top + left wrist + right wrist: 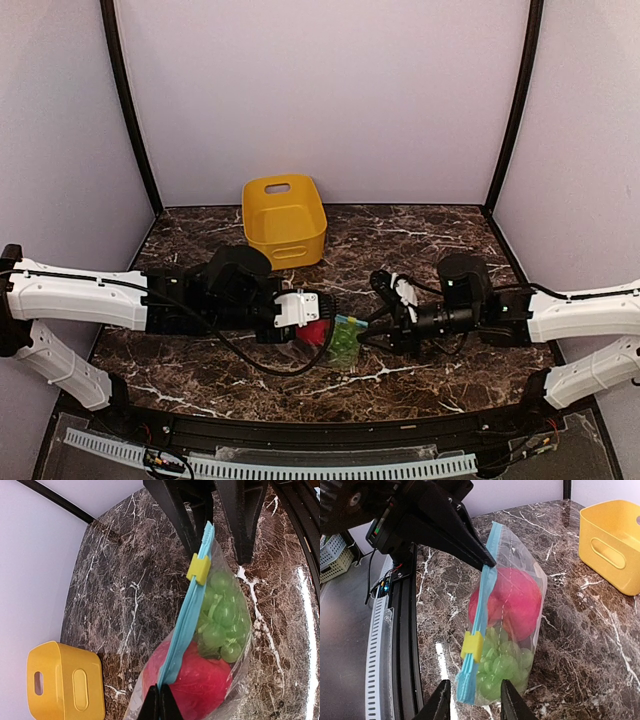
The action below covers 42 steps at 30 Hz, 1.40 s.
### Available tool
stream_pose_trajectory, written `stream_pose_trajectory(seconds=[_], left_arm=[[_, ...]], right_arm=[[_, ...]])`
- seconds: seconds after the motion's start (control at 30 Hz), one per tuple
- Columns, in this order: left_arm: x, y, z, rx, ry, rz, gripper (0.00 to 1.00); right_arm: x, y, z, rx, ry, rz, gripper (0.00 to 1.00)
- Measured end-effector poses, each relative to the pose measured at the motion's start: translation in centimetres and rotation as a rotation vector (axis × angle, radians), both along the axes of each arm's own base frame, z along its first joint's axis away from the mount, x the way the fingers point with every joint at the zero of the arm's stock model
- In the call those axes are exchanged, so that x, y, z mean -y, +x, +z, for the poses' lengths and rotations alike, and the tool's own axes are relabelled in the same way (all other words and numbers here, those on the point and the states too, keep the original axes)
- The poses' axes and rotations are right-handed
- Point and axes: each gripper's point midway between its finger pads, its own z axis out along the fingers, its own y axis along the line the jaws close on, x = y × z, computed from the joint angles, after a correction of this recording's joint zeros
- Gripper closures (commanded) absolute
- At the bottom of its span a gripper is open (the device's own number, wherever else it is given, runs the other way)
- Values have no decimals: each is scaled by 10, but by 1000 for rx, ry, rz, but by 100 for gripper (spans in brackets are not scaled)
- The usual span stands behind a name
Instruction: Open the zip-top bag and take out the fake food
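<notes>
Your left claw point(160, 700) clamps zip-top bag point(220, 630) at strip end, likely anchoring it for pull. Your right claw point(472, 697) straddles opposite end, jaws apart; yellow slider point(471, 646) just ahead of it.

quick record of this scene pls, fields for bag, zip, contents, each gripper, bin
bag: zip-top bag, held between the two arms
zip: teal strip looks shut, yellow slider nearer the right arm's end
contents: red fruit, green grapes, both inside
left gripper: shut on one strip end
right gripper: jaws apart around the other end
bin: yellow bin, on the table
</notes>
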Motion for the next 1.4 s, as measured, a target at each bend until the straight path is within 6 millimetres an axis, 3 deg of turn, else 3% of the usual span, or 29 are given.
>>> stream_pose_trajectory(seconds=[0.3, 0.5, 0.57, 0.6, 0.63, 0.7, 0.8, 1.13, 1.4], left_arm=[[1, -3, -1, -18, -8, -8, 99], [1, -2, -1, -27, -14, -9, 99], [1, -2, -1, -29, -15, -9, 98], [1, -2, -1, -30, -15, -10, 90], [2, -3, -1, -31, -16, -11, 75], [3, -4, -1, -33, -23, -25, 61], [7, -12, 5, -48, -60, -66, 55], [41, -37, 30, -132, -166, -251, 59], [65, -40, 7, -189, -150, -310, 67]], right_arm=[[-1, 8, 4, 45, 6, -28, 82], [-3, 10, 4, 53, 3, -31, 100], [-3, 10, 3, 55, -1, -31, 100], [-3, 10, 2, 54, -2, -32, 100], [-3, 10, 3, 55, -2, -31, 100], [-4, 12, 3, 56, -4, -36, 100], [-4, 13, 2, 69, -11, -37, 100], [-7, 9, 2, 145, -25, -8, 100], [-8, 9, 2, 203, -39, -2, 100]])
